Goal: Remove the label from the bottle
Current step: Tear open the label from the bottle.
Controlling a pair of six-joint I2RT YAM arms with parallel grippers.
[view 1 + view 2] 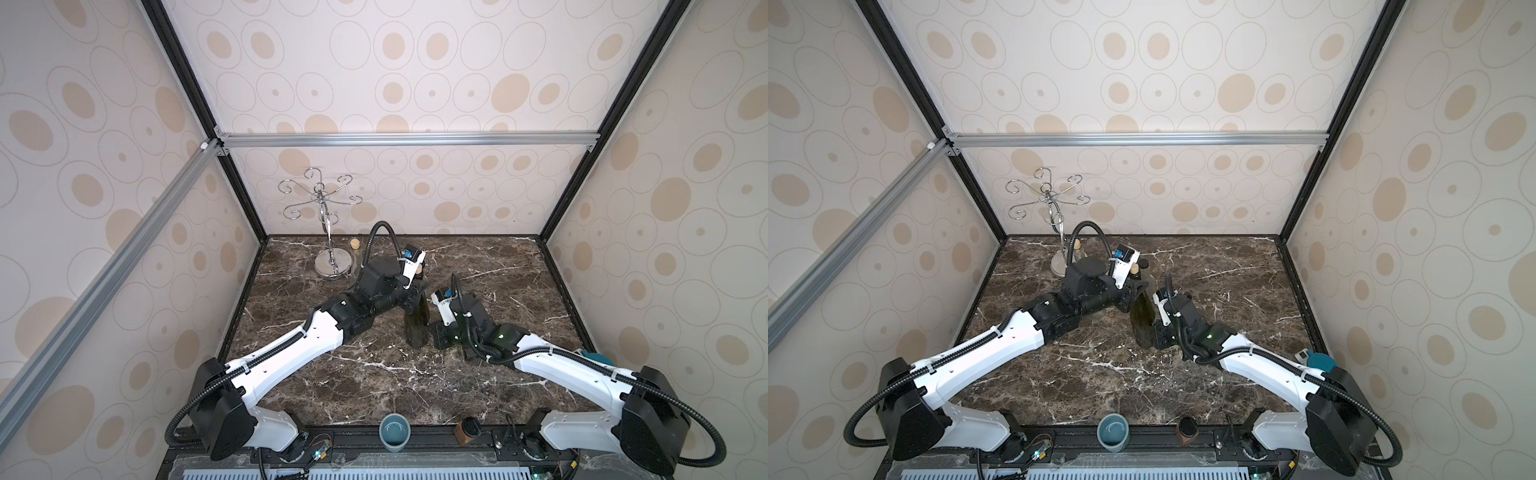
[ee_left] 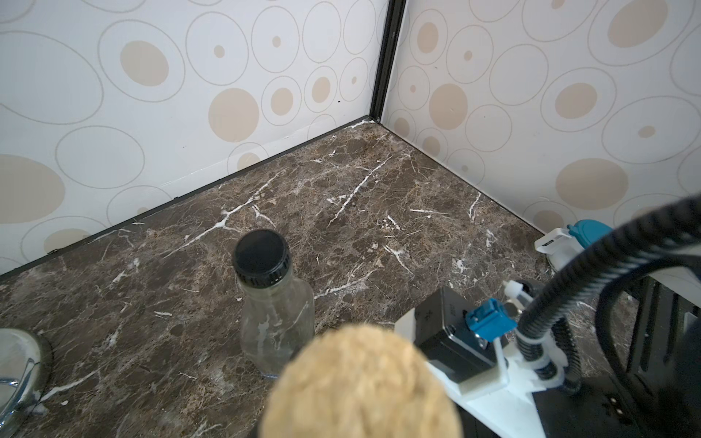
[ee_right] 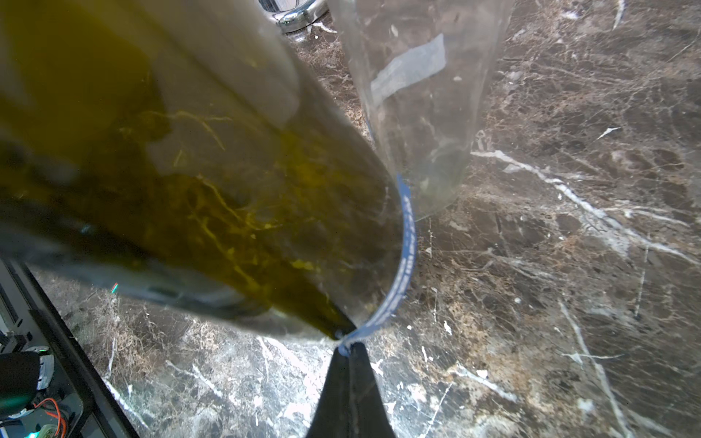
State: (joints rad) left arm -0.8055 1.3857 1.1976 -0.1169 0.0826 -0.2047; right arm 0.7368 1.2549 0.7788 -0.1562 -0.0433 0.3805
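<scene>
A dark green bottle [image 1: 417, 326] [image 1: 1144, 320] with a cork [image 2: 360, 383] stands tilted at the table's middle. My left gripper [image 1: 417, 293] [image 1: 1134, 291] is shut around its neck; in the left wrist view the blurred cork hides the jaws. Beside the bottle's body sits my right gripper [image 1: 437, 337] [image 3: 349, 347]. It is shut on the corner of the label [image 3: 409, 246], a clear film with a blue edge. The film curves away from the green bottle's glass [image 3: 170, 170] in the right wrist view.
A clear bottle [image 2: 273, 303] [image 3: 421, 94] with a black cap stands just behind the green one. A chrome hook rack [image 1: 330, 232] is at the back left, with a small corked jar [image 1: 355, 245] beside it. A blue-grey cup [image 1: 394, 432] and a brown holder [image 1: 467, 430] sit at the front edge.
</scene>
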